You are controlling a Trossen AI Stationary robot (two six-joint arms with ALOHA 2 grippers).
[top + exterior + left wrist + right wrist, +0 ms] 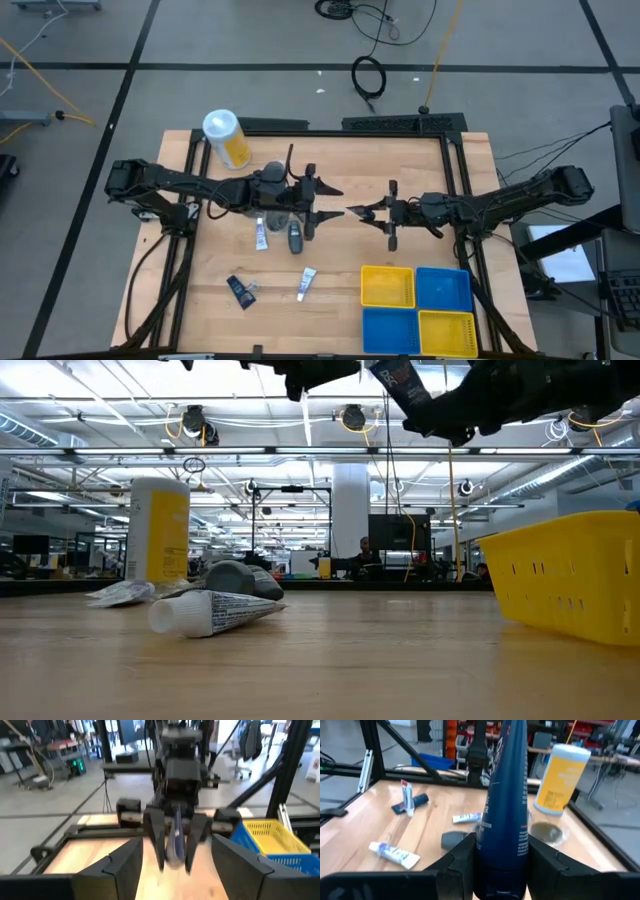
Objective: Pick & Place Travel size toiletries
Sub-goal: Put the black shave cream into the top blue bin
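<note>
Blue tube [504, 805] in right hand [501, 862]

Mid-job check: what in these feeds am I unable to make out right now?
- High view: the dark blue tube in the right claw is too small for its print to be read.
- Low view: the top edge cuts off both claws, and only part of the tube shows.
- Left wrist view: blur makes the tube's print unreadable.
- Right wrist view: the tube hides the left claw.
- Low view: the yellow bin wall hides its inside.
</note>
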